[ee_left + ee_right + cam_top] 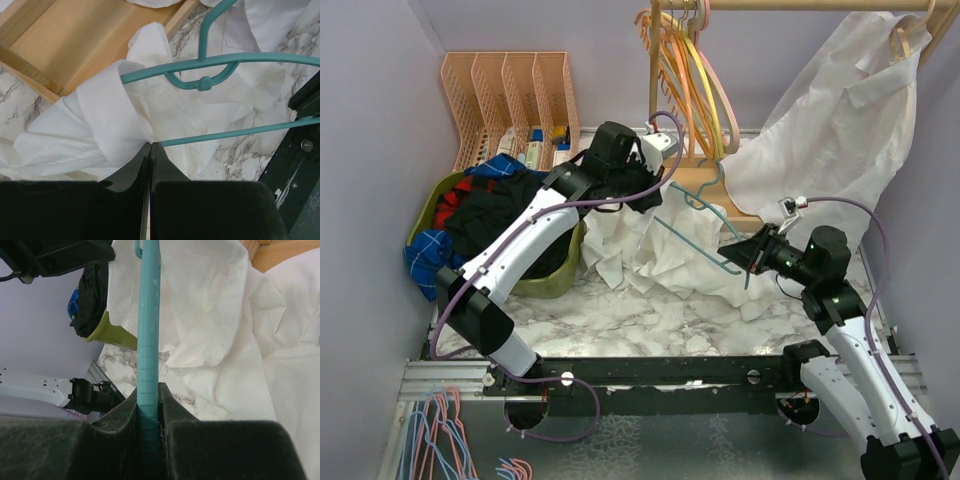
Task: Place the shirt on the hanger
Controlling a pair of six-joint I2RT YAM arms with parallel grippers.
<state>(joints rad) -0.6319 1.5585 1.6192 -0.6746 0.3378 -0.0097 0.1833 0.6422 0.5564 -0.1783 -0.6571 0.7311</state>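
The white shirt (640,250) lies crumpled on the marble table between the arms. The teal hanger (705,240) is held tilted above it, with one arm pushed into a fold of the shirt (110,115) in the left wrist view. My left gripper (151,145) is shut, pinching the shirt fabric right beside the hanger's lower bar (235,132); in the top view it (642,203) sits over the shirt's far edge. My right gripper (149,390) is shut on the hanger's bar (149,330), at the hanger's right end in the top view (730,252).
A green basket (550,275) of dark garments stands at left. A wooden rack base (705,185) is behind the shirt, with orange, yellow and pink hangers (690,70) and another white shirt (840,120) hanging above. A peach organizer (510,95) stands at back left.
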